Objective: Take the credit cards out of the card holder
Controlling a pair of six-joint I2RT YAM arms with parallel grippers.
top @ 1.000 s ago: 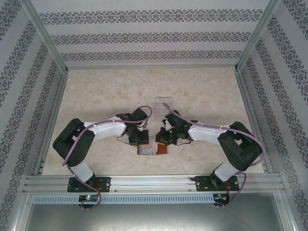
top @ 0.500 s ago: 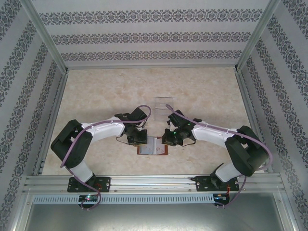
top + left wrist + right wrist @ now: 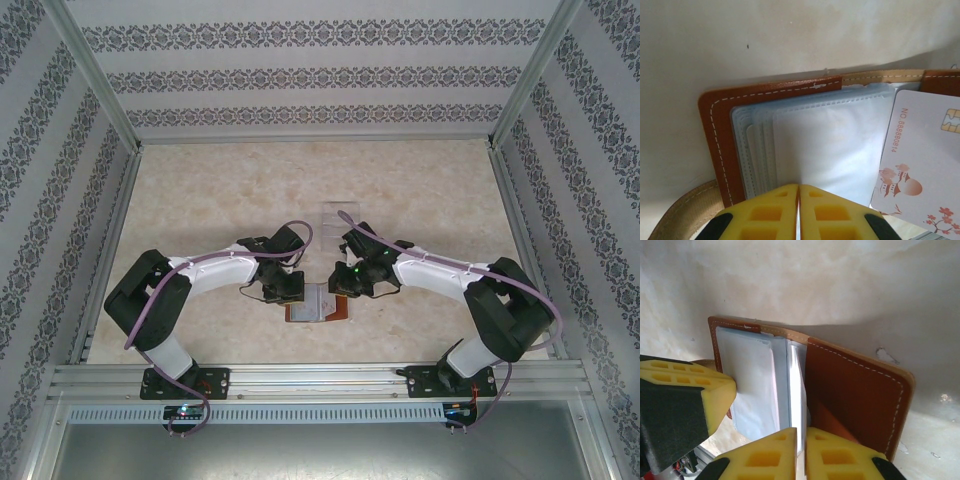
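left end effector (image 3: pixel 798 194) occludes card holder (image 3: pixel 719 131)

I read "NO" and a number starting 8888 printed along the card (image 3: pixel 920 165). Its last digits read 0814.

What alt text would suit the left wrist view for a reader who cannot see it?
An open reddish-brown leather card holder shows its fanned clear plastic sleeves, with a pale pinkish-white credit card bearing a gold chip at the right. The left pincer, yellow fingers shut together, sits over the sleeves at the bottom edge.
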